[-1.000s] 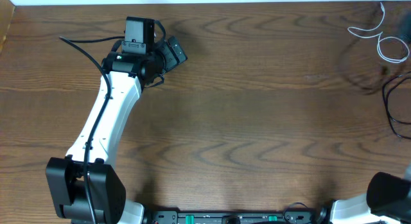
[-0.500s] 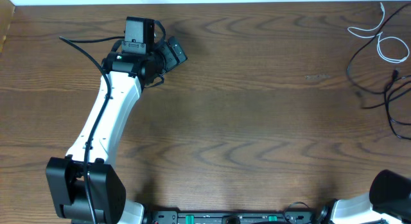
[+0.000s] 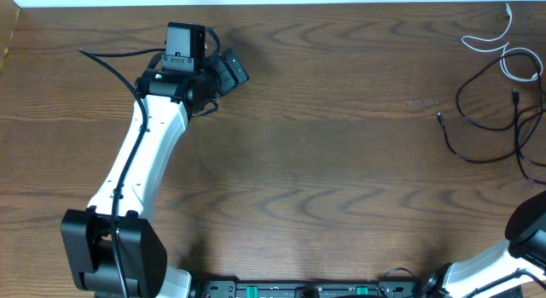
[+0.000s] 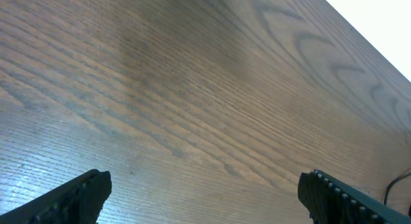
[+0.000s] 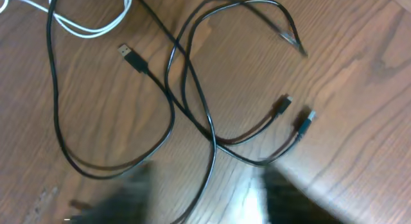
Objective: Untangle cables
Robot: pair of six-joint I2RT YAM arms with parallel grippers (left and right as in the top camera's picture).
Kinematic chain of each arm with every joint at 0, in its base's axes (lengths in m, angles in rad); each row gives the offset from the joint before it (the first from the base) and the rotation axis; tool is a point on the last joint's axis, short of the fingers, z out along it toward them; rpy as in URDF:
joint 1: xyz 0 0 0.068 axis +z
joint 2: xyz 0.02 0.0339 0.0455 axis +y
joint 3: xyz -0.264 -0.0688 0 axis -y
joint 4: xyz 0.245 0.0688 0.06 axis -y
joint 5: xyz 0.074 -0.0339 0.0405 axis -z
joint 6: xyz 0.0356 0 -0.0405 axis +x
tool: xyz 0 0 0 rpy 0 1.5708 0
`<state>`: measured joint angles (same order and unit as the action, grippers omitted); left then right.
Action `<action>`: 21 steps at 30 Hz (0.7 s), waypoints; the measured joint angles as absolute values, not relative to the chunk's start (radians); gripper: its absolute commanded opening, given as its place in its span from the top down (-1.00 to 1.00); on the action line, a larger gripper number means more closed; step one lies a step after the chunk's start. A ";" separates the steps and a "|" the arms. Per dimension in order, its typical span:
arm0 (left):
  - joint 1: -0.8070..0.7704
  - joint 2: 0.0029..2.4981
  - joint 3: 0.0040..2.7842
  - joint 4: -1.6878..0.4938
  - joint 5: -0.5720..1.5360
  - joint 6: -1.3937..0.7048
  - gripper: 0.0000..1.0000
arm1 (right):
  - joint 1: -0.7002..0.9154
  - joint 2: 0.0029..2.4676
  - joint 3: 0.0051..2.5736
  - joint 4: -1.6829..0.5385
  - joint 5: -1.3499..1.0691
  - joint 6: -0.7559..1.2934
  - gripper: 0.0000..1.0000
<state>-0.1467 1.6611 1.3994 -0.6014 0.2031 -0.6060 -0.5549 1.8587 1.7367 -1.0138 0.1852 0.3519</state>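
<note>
Black cables, white cable one, left fingers spread, right fingers parted, empty

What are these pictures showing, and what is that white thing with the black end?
That white thing is a robot arm, the left arm. There are two; the right arm only peeks in at the corner. One picture looks down from above the wooden table. The other two come from small cameras on the wrists. Each arm ends in a tool with two fingers for pinching. The left tool is open over bare wood. The right tool looks blurry, fingers apart, holding nothing. Below it lie long black cables and a white cable, crossing each other.
</note>
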 measured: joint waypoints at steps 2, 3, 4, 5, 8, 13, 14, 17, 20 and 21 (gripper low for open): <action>-0.147 1.661 1.399 -0.601 0.203 -0.606 -0.96 | -0.558 1.859 1.737 -1.019 0.134 0.333 -0.99; -0.147 1.661 1.399 -0.601 0.203 -0.606 -0.96 | -0.559 1.859 1.742 -1.032 0.096 0.318 -0.99; -0.147 1.661 1.399 -0.601 0.203 -0.606 -0.95 | -0.559 1.858 1.746 -1.044 0.052 0.300 -0.98; -0.147 1.661 1.399 -0.601 0.203 -0.606 -0.96 | -0.557 1.858 1.751 -1.059 -0.005 0.278 -0.97; -0.147 1.661 1.399 -0.601 0.203 -0.606 -0.96 | -0.546 1.855 1.771 -1.097 -0.182 0.193 -0.99; -0.147 1.661 1.399 -0.601 0.203 -0.606 -0.96 | -0.436 1.798 1.774 -1.185 -0.381 0.062 -0.99; -0.147 1.661 1.399 -0.601 0.203 -0.606 -0.96 | -0.399 1.779 1.774 -1.200 -0.400 0.046 -0.98; -0.147 1.661 1.399 -0.601 0.203 -0.606 -0.96 | -0.291 1.720 1.776 -1.234 -0.414 0.020 -0.99; -0.147 1.661 1.399 -0.601 0.203 -0.606 -0.96 | -0.188 1.648 1.779 -1.252 -0.362 0.006 -0.98; -0.147 1.661 1.399 -0.601 0.203 -0.606 -0.96 | -0.156 1.620 1.779 -1.256 -0.346 0.002 -0.99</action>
<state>-0.1467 1.6611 1.3994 -0.6014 0.2031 -0.6060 -0.1558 1.6203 1.7794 -1.2564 -0.3458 0.0025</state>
